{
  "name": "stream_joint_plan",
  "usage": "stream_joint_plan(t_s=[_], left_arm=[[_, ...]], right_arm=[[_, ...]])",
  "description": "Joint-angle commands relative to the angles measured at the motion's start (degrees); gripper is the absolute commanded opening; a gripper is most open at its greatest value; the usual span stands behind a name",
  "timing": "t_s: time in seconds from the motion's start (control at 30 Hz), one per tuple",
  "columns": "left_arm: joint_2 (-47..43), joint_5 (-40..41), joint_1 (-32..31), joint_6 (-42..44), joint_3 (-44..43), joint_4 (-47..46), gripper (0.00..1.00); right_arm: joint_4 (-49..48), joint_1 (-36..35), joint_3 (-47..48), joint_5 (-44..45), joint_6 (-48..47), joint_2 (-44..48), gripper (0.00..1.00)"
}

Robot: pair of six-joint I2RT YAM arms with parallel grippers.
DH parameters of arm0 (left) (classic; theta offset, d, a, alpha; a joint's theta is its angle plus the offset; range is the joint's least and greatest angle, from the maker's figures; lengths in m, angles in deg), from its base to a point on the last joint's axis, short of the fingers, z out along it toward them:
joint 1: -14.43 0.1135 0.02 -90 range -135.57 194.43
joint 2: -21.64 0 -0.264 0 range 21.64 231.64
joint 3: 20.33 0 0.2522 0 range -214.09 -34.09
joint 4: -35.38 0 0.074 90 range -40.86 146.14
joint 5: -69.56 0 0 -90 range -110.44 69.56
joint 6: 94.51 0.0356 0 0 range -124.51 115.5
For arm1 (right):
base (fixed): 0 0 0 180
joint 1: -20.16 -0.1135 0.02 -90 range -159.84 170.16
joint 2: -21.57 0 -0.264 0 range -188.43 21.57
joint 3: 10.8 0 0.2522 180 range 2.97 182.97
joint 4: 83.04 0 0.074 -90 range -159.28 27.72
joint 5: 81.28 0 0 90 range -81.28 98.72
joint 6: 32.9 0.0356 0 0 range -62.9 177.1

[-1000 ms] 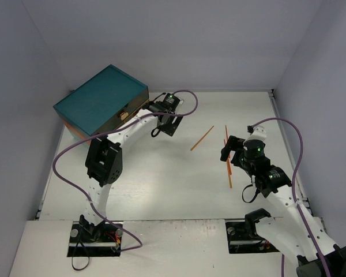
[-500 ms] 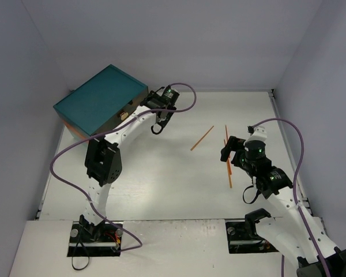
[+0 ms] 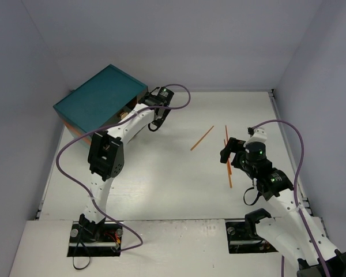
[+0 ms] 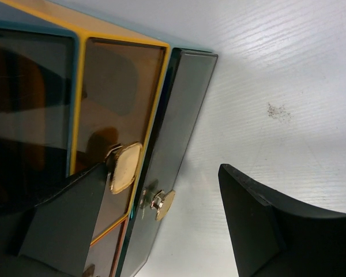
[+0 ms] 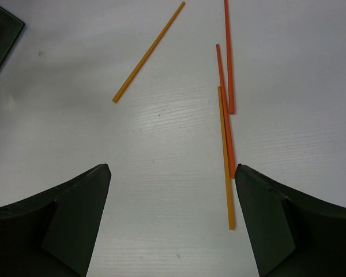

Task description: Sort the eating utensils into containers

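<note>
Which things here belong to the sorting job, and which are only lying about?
Belong to the job:
- four orange chopsticks
- teal chest
- its drawers

Only lying about:
- no loose thing; only the purple cables and the white table

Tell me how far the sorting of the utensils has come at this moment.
Done: nothing that shows; whether the chest already holds anything cannot be seen. In hand: the left tool is open beside a drawer knob, and the right tool is open above the chopsticks, holding none. Left: all four chopsticks lie loose on the table.
</note>
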Motion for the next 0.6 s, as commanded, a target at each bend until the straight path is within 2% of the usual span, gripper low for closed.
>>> stream_joint_plan(t_s=[0.0, 0.37, 0.57], left_arm=[[-1.84, -2.39, 0.63, -1.70, 0.67, 0.25, 0.75], [-6.38, -14.04, -3.35, -11.21, 2.18, 1.70, 0.75], [-11.88, -14.30, -7.63, -13.24, 1.52, 2.31, 0.75]], right_arm=[[-2.31, 0.42, 0.48, 0.15, -0.06, 0.51, 0.87], [-2.31, 0.43, 0.87, 1.47, -0.98, 0.55, 0.87], [-2.31, 0.43, 1.71, 1.38, -2.05, 0.02, 0.87]])
